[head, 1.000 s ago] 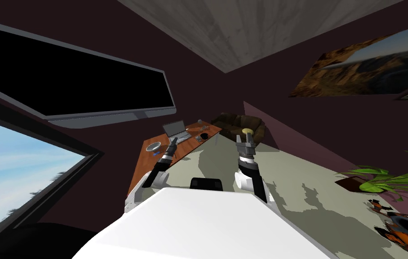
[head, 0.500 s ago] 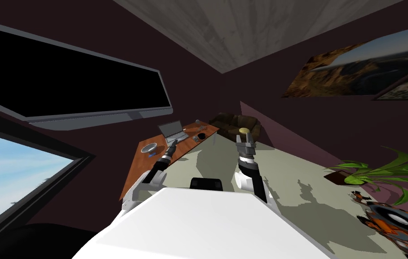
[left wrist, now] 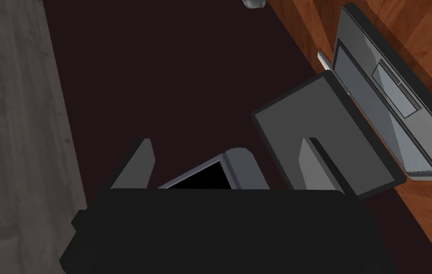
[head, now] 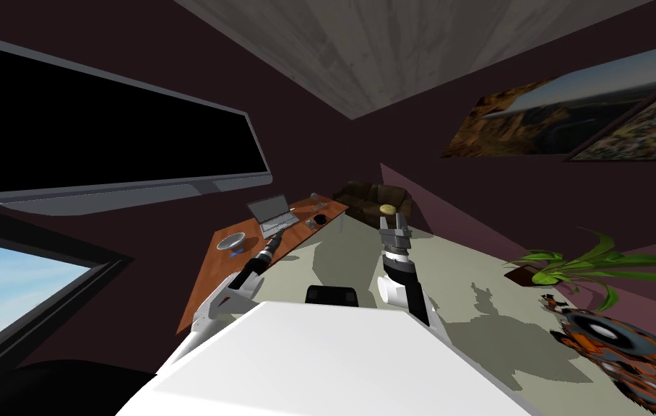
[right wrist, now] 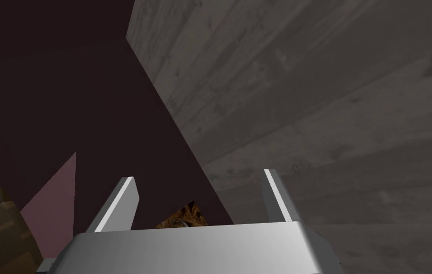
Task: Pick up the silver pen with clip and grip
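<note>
A brown desk (head: 207,285) stands ahead on my left. Several small grey things (head: 311,224) lie at its far end beside a black mug (head: 320,219); I cannot tell which of them is the silver pen. My left gripper (head: 274,240) hovers over the desk's near edge, just short of the open laptop (head: 272,214). Its fingers (left wrist: 140,161) stand open with nothing between them, and the laptop (left wrist: 377,109) lies just beyond them. My right gripper (head: 394,225) is raised over the floor, open and empty (right wrist: 198,197).
A grey bowl (head: 231,242) sits on the desk near a small blue thing (head: 236,253). A brown sofa (head: 373,198) stands in the far corner. A potted plant (head: 572,263) and an orange and black object (head: 623,347) are on the floor at the right.
The whole head view has swung, so the desk and sofa have drifted left in it and the plant has come further in. Both arms keep about the same pose.
</note>
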`<state>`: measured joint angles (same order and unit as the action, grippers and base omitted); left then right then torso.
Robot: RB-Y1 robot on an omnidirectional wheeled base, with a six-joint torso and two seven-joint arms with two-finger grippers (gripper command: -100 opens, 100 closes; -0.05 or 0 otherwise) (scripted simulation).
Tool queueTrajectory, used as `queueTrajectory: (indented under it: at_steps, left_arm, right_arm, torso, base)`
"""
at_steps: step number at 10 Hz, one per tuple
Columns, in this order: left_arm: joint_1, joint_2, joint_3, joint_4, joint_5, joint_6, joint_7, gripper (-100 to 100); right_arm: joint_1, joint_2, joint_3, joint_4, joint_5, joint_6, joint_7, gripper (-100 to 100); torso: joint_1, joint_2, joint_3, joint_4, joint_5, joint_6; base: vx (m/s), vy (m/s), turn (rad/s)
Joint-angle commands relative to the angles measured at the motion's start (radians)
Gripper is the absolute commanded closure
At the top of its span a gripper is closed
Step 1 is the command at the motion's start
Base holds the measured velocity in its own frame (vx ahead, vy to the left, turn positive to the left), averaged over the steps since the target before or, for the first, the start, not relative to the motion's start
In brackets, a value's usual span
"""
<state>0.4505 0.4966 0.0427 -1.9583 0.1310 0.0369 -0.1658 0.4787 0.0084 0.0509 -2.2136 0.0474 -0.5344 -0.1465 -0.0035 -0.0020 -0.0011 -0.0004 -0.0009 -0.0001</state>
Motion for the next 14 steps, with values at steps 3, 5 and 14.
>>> queueTrajectory:
  at_steps: [3, 5, 14]
  left_arm:
    - [0.000, 0.061, -0.010, 0.072, 0.026, 0.098, -0.015, -100]
    - [0.002, 0.110, -0.025, 0.128, 0.047, 0.152, -0.025, -100]
    - [0.034, 0.282, -0.135, 0.352, 0.135, 0.350, -0.068, -100]
  right_arm:
    - [0.000, 0.000, 0.000, 0.000, 0.000, 0.000, 0.000, 0]
    - [0.000, 0.000, 0.000, 0.000, 0.000, 0.000, 0.000, 0]
    - [0.000, 0.000, 0.000, 0.000, 0.000, 0.000, 0.000, 0]
  torso:
    - [0.001, 0.001, 0.000, 0.000, 0.000, 0.000]
    - [0.003, -0.001, 0.000, 0.000, 0.000, 0.000]
    - [0.010, -0.005, -0.003, -0.001, 0.002, 0.000]
  base:
    - [0.031, -0.044, -0.059]
    - [0.057, -0.018, -0.080]
    - [0.091, 0.042, -0.054]
